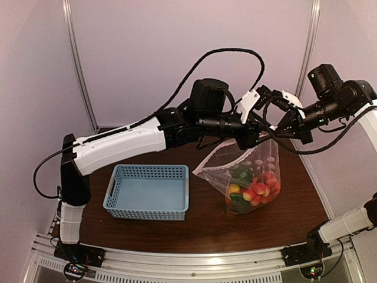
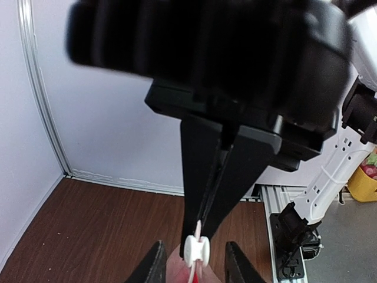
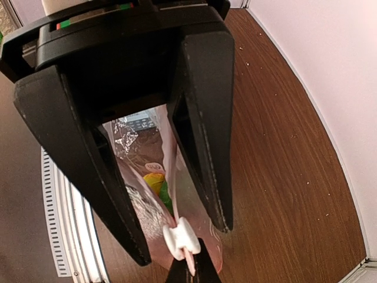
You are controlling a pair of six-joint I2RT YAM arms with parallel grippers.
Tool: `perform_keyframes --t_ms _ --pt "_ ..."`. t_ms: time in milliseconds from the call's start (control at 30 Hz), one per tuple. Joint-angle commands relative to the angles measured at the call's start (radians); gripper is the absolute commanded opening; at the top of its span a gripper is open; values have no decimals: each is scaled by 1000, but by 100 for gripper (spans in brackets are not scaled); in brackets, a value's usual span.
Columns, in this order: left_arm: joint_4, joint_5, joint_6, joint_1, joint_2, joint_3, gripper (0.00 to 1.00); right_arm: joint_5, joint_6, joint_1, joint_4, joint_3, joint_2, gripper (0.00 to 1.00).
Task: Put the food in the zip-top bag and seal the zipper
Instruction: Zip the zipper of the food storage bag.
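Brown tabletop (image 1: pixel 200 227) sits beneath the upright zip-top bag (image 1: pixel 235 162), food (image 1: pixel 253 188) already inside. Right gripper (image 2: pixel 200 227) pinches its top edge; left gripper (image 2: pixel 195 245), narrowly parted, straddles the zipper slider (image 2: pixel 196 249). Sealing apparently remains.

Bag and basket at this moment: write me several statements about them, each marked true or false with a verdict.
1. The food lies in the basket. False: it is inside the bag, and nothing shows in the basket.
2. The right jaws are shut on the bag's top edge. True.
3. The left jaws are clamped on the white slider. False: they stand open on either side of it, not touching it.
4. Both pairs of jaws are at the top of the bag. True.
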Motion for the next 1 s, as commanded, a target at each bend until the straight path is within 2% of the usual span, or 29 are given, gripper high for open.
perform_keyframes --t_ms 0,267,633,967 --pt "0 37 -10 10 19 35 32 -25 17 5 -41 -2 -9 0" --pt "5 49 -12 12 21 27 26 -28 18 6 -39 -14 -13 0" --pt "6 53 -49 33 24 14 10 -26 18 6 -16 -45 -37 0" --pt "10 66 -54 39 37 8 10 -27 21 6 -4 -58 -39 0"
